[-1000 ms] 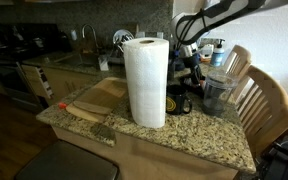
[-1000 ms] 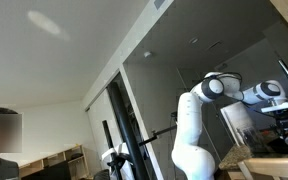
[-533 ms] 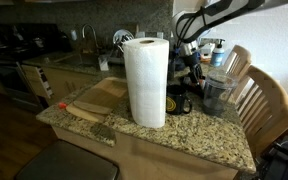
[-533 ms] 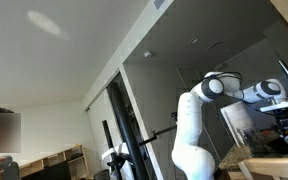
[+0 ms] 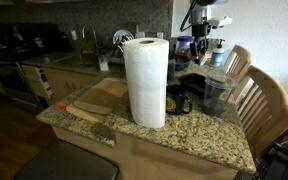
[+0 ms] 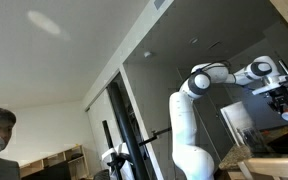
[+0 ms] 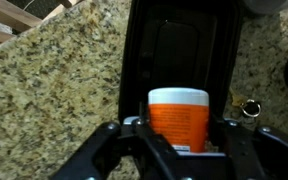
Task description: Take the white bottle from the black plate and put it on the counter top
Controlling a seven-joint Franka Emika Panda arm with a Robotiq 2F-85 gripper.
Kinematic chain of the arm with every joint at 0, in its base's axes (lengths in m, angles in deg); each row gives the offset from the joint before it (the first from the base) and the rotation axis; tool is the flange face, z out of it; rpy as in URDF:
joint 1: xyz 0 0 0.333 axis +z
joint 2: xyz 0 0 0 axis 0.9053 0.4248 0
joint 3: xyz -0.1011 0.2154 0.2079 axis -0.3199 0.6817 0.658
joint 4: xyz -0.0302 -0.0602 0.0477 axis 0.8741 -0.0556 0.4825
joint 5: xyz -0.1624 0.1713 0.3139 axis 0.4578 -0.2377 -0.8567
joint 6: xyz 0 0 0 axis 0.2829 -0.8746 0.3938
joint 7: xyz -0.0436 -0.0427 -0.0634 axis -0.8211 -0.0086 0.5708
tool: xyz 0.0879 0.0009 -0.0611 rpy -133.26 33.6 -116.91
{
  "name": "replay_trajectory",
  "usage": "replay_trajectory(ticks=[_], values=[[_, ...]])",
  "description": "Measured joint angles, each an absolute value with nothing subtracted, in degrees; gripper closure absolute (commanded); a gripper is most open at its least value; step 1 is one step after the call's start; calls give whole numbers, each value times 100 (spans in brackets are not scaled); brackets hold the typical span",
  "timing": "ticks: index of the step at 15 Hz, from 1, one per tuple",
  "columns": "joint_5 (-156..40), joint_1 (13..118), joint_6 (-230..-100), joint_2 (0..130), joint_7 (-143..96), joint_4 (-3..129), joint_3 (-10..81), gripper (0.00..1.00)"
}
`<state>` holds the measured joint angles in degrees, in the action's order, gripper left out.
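In the wrist view my gripper [image 7: 180, 137] is shut on the white bottle [image 7: 178, 108], which has a white cap and an orange label. It holds the bottle above the black rectangular plate [image 7: 144, 50], clear of it. The plate lies on the speckled granite counter top [image 7: 64, 80]. In an exterior view the gripper [image 5: 200, 45] hangs high over the back of the counter top [image 5: 199, 135], behind the paper towel roll; I cannot make out the bottle there. The arm also shows in an exterior view [image 6: 199, 80].
A tall paper towel roll [image 5: 145, 82] stands mid-counter with a pale cutting board [image 5: 99, 97] beside it. A black mug [image 5: 178, 101] and a clear container [image 5: 218, 92] stand near the plate. Wooden chairs [image 5: 264, 100] line the counter's side. A small metal ring [image 7: 251, 106] lies by the plate.
The arm has risen from low by the plate to well above the counter, with the bottle in the gripper.
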<state>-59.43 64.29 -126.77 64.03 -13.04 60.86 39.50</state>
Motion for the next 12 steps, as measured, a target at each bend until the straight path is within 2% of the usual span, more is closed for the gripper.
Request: replay_trajectory(ticks=[6,12], values=[[-5940,6256,-12770,5890,-2587,6091,3487,71],[-5961,6024,-13098,6465,-4047,5838,3147,71]])
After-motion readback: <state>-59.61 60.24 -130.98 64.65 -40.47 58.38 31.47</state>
